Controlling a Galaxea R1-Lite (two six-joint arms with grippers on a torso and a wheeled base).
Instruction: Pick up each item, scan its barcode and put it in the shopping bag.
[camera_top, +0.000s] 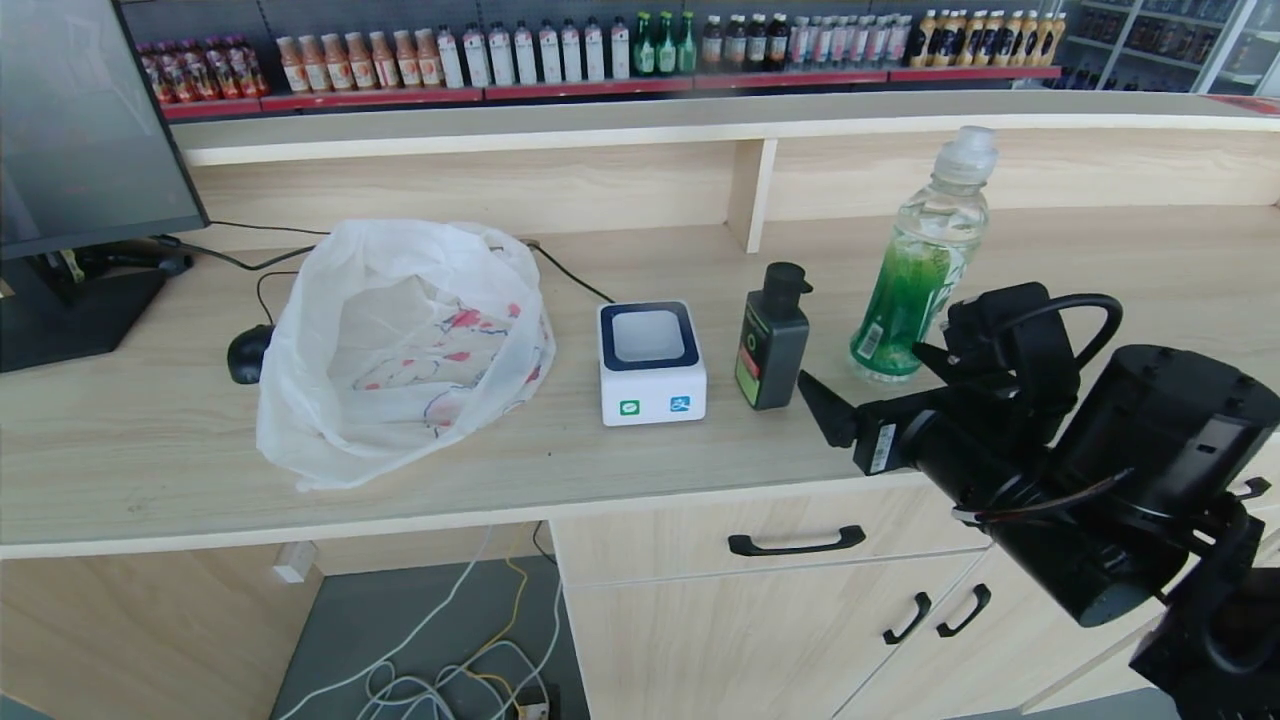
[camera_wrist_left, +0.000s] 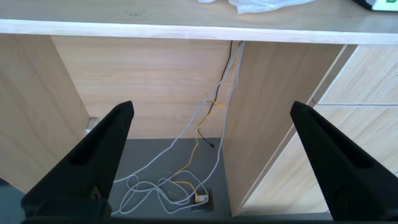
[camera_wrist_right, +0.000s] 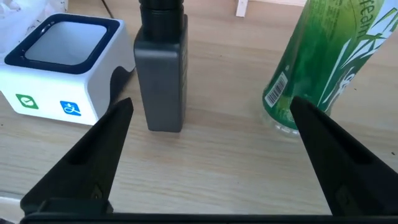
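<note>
Both spread, empty: right jaws before dark bottle (camera_wrist_right: 160, 74) and green bottle (camera_wrist_right: 320, 59), left jaws toward floor cables (camera_wrist_left: 185, 183).

Right hand (camera_top: 872, 390) spread wide; left hand (camera_wrist_left: 211, 163) likewise, seemingly lower.

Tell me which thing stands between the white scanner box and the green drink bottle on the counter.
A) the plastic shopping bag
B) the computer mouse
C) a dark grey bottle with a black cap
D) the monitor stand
C: in the head view, the dark grey bottle stands upright with the white scanner box on one side and the green drink bottle on the other.
</note>
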